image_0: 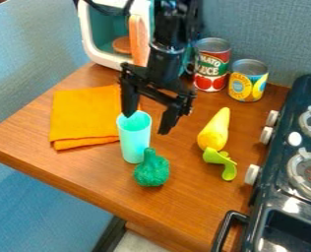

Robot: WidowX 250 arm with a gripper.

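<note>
The tool (pixel 147 123) is spread open, holding nothing, at the rim of the turquoise cup (pixel 135 139), which stands ungrasped and unlifted on the desk (pixel 86 170).

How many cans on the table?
2: the tomato can at the back, and the yellow-label can beside it, nearer the stove. Any behind the arm would be hidden.

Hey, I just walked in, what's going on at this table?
A robot's gripper hangs open over the turquoise cup, one finger right by its rim; whether they touch, I can't tell. The cup stands upright, with a green toy vegetable beside it and a folded orange cloth nearby.
</note>
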